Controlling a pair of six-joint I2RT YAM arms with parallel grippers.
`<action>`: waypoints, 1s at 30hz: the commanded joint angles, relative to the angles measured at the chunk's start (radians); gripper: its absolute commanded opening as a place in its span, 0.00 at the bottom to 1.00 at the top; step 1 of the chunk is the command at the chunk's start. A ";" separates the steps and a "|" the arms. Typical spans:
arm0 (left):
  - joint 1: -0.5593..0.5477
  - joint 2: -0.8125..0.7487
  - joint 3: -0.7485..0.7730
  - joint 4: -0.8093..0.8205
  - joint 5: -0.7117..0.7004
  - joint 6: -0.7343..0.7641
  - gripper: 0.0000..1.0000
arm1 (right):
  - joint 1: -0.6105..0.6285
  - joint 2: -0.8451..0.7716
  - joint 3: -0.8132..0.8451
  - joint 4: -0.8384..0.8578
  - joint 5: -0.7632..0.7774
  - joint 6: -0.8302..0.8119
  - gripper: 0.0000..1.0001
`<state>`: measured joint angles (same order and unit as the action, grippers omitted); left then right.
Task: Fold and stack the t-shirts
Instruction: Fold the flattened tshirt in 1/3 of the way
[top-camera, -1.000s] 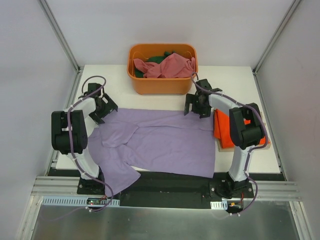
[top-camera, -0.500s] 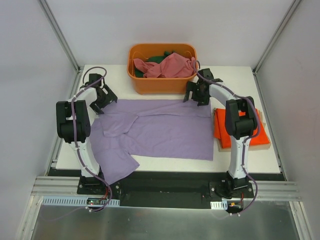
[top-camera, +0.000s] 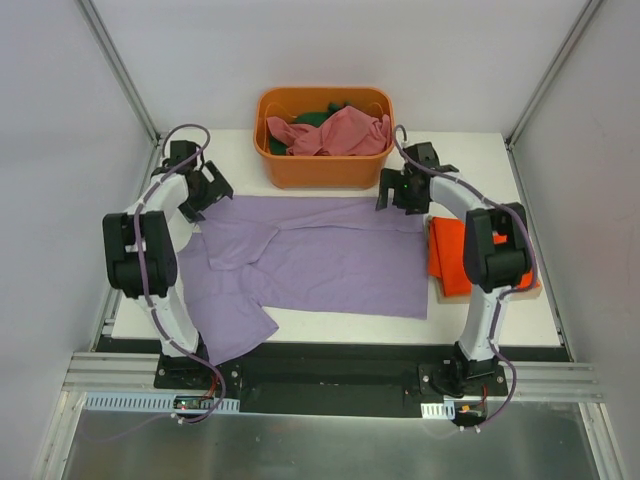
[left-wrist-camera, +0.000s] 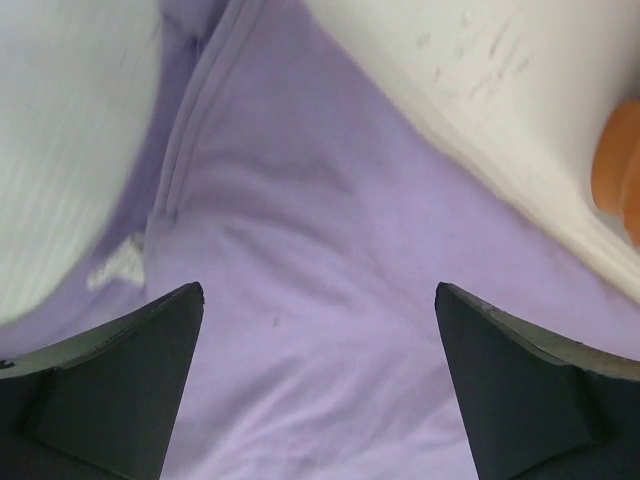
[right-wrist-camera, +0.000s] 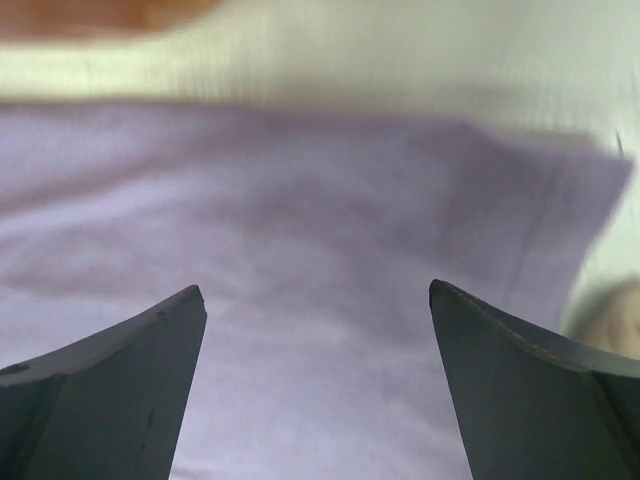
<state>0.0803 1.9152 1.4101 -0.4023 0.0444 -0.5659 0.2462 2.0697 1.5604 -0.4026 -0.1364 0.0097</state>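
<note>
From above, the purple shirt (top-camera: 320, 262) is seen spread flat on the table (top-camera: 480, 160), an orange shirt (top-camera: 450, 262) folded just beside it. In the top and wrist views are the left gripper (left-wrist-camera: 318, 295) and right gripper (right-wrist-camera: 315, 295) shown spread wide, nothing grasped.

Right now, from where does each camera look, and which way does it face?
Top external: above and behind the arms, facing down on the table; both arms show.
Left wrist: on the left arm, facing down at the far left corner of the lavender t-shirt; the open left end effector shows.
Right wrist: on the right arm, facing down at its far right corner; the open right end effector shows.
Shared: all three see the lavender t-shirt.
</note>
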 joint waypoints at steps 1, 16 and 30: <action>0.012 -0.240 -0.143 -0.018 0.037 -0.014 0.99 | 0.011 -0.262 -0.166 0.045 0.038 -0.028 0.96; 0.003 -0.466 -0.583 0.079 0.094 -0.061 0.99 | 0.080 -0.333 -0.458 0.061 0.070 0.052 0.96; 0.001 -0.302 -0.502 0.094 0.078 -0.052 0.99 | 0.030 -0.163 -0.300 0.028 0.084 0.046 0.96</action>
<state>0.0799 1.5658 0.8757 -0.3199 0.1234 -0.6197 0.2928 1.8576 1.2160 -0.3561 -0.0643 0.0616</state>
